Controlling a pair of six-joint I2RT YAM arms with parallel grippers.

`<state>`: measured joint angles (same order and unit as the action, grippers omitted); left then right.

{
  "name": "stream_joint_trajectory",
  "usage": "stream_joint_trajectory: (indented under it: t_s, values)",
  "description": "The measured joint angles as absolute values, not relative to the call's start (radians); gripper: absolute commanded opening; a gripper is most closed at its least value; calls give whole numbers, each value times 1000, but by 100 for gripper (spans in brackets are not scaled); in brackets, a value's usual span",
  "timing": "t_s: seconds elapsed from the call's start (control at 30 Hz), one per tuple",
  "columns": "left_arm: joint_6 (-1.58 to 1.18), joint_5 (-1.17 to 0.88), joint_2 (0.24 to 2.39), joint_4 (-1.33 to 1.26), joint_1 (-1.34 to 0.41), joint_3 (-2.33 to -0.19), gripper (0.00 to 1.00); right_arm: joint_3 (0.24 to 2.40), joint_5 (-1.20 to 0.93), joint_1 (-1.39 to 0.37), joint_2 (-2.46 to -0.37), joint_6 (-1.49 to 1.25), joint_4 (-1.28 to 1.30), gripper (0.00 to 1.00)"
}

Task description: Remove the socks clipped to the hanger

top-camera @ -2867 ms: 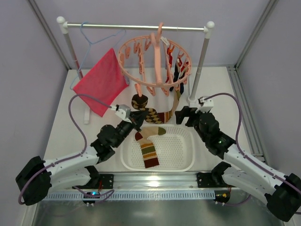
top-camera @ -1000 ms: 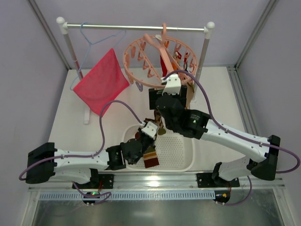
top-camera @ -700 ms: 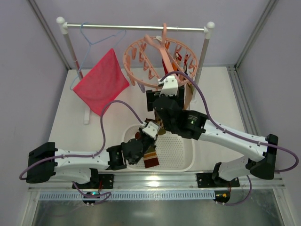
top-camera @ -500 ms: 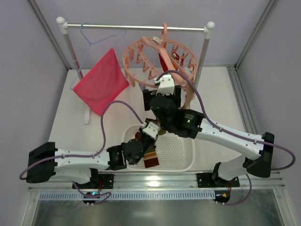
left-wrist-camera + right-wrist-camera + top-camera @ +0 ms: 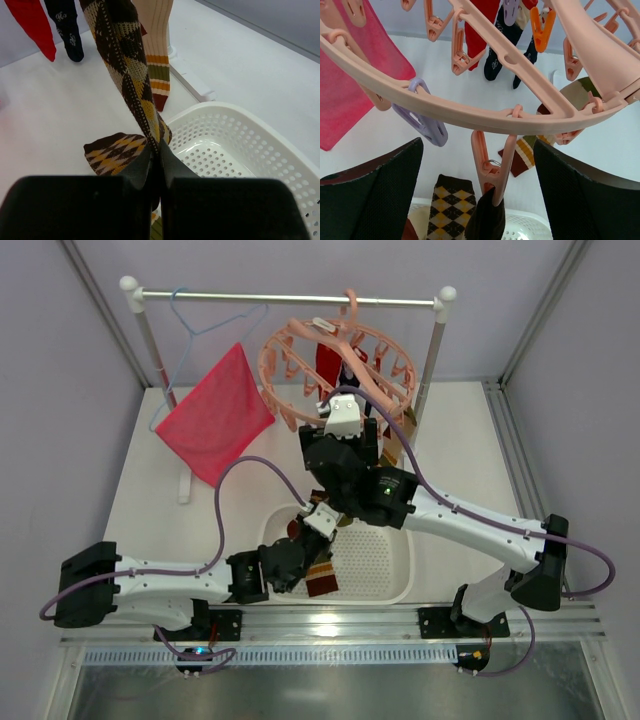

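The left gripper (image 5: 159,161) was clenched on the argyle sock (image 5: 125,55), low on its leg, by the far rim of the white basket (image 5: 260,145). From that pinch the sock ran taut up to a salmon clip (image 5: 492,167) on the near edge of the hanger (image 5: 445,112), which held its dark toe. Being soft, light knit, it would likely stretch rather than pop free. The better hold looked to be the clip's handles, or the toe right under it. The right gripper (image 5: 479,200) stood released, jaws wide either side of that clip. Beyond it, a red sock (image 5: 477,30), navy socks (image 5: 495,60) and a striped sock (image 5: 527,150) hung from the ring's far and right edges.
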<state>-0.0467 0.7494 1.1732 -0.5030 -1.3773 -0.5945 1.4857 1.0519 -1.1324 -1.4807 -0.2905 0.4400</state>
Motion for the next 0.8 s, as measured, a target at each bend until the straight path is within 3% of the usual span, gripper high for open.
stream_joint_trajectory:
  t_s: [0.17,0.23,0.27,0.33,0.4,0.43,0.53,0.8]
  values:
    - [-46,752,1166,-503,-1384,-595,0,1497,1068,-1131,-1482,-290,445,80]
    - [-46,752,1162,-503,-1387,-595,0,1497,1069,-1130,-1482,-290,447,69]
    - [-46,752,1160,-503,-1388,-595,0,1497,1069,-1128,-1483,-289,449,63]
    - [-45,752,1158,-503,-1389,-595,0,1498,1068,-1123,-1485,-289,449,40]
    - [-44,752,1156,-502,-1390,-595,0,1498,1065,-1118,-1488,-287,451,31]
    - [-44,752,1155,-503,-1392,-595,0,1499,1063,-1117,-1490,-287,450,21]
    - [-44,752,1154,-500,-1397,-595,0,1501,1057,-1109,-1493,-288,450,4]
    - [-44,753,1154,-496,-1399,-595,0,1502,1056,-1106,-1500,-289,450,4]
